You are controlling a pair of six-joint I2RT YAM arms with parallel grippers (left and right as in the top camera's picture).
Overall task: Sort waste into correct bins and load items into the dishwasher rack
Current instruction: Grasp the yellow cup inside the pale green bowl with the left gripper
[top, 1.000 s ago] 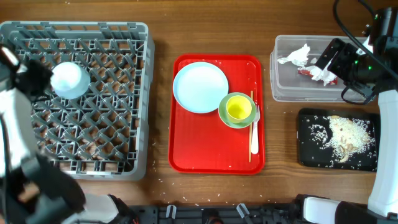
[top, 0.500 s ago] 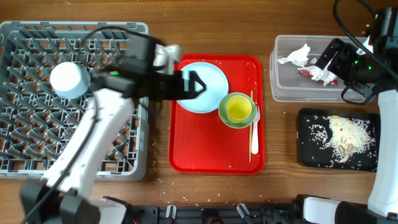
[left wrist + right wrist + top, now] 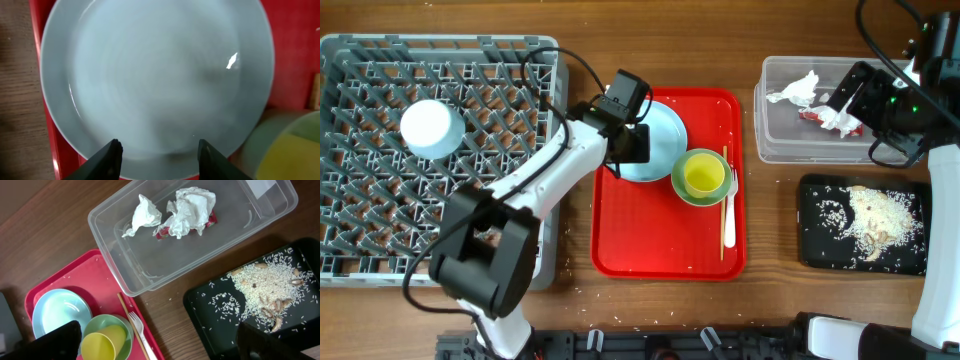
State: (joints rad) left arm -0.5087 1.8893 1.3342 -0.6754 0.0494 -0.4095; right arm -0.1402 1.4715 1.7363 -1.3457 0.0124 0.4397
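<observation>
The pale blue plate [image 3: 155, 75] lies on the red serving tray [image 3: 665, 235]. My left gripper [image 3: 628, 146] hangs low over the plate's left edge, its jaws apart with nothing between them. Beside the plate a yellow cup [image 3: 701, 175] stands inside the mint-green bowl [image 3: 681, 180]. Chopsticks [image 3: 724, 200] and a white fork [image 3: 731, 215] lie along the tray's right side. A white bowl [image 3: 430, 128] sits upside down in the grey rack [image 3: 470, 210]. My right gripper [image 3: 840, 108] hovers wide open above the clear tub [image 3: 107, 227], which holds tissues [image 3: 190, 205] and a red wrapper [image 3: 212, 218].
The black tray [image 3: 812, 200] holds rice scraps [image 3: 880, 220] at the right front. Loose crumbs dot the wooden table near its front edge. The left arm stretches from the front across the rack's right side to the red tray.
The left arm swung from the rack, where the white bowl stays, across to the plate and dropped low over it. Its jaws stand wider than half a second ago. The right arm is still.
</observation>
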